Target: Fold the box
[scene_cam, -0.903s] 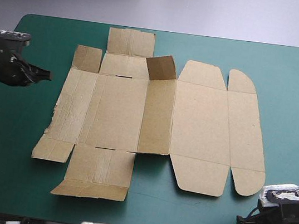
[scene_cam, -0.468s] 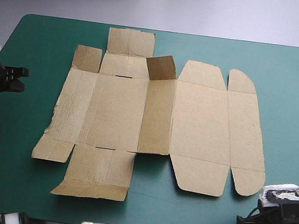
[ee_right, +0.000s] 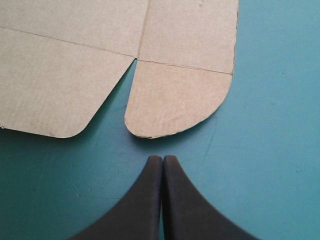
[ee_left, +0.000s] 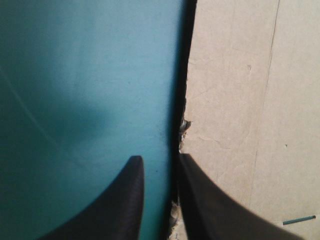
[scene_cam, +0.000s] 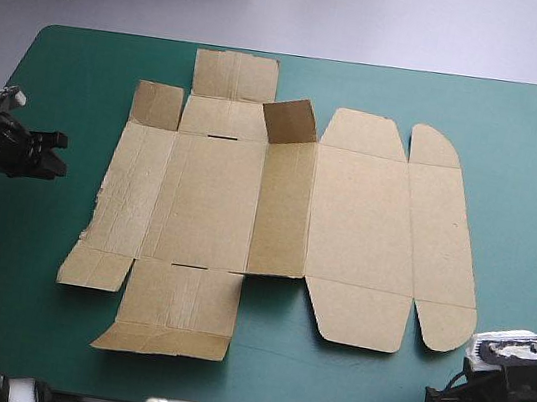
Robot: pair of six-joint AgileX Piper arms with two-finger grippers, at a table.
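One box (scene_cam: 247, 208), two grippers and one teal-green cover (scene_cam: 521, 138) are counted. The box is laid flat, as a single cut sheet of brown board, across the middle of the cover, and it is touched by neither gripper.

Nearest, off the box's near right corner, the right gripper (ee_right: 162, 159) is held low over the cover. Its black fingers (ee_right: 140, 210) are pressed together into one pointed arch, with nothing caught between them. The tip is aimed at a rounded flap (ee_right: 175, 102) of the box and is kept just short of that flap's curved edge. A wider flap (ee_right: 50, 100) with a rounded corner is seen beside the first, and the two are parted by a narrow notch.

Farther on, beside the box's left edge and about level with the box's middle, the left gripper (scene_cam: 59, 155) is pointed toward the box and, in the high view, is kept apart from it. Its two fingers are parted by a narrow gap and nothing is clasped. In the left wrist view the ragged left edge of the box is lined up with that gap: one finger (ee_left: 210, 205) is shown against board, the other against bare cover.

Farther still, one small flap (scene_cam: 291, 120) is stood up from the sheet near the box's far edge, the only part raised. Beyond it, one square panel (scene_cam: 234, 77) is laid flat as the box's farthest part
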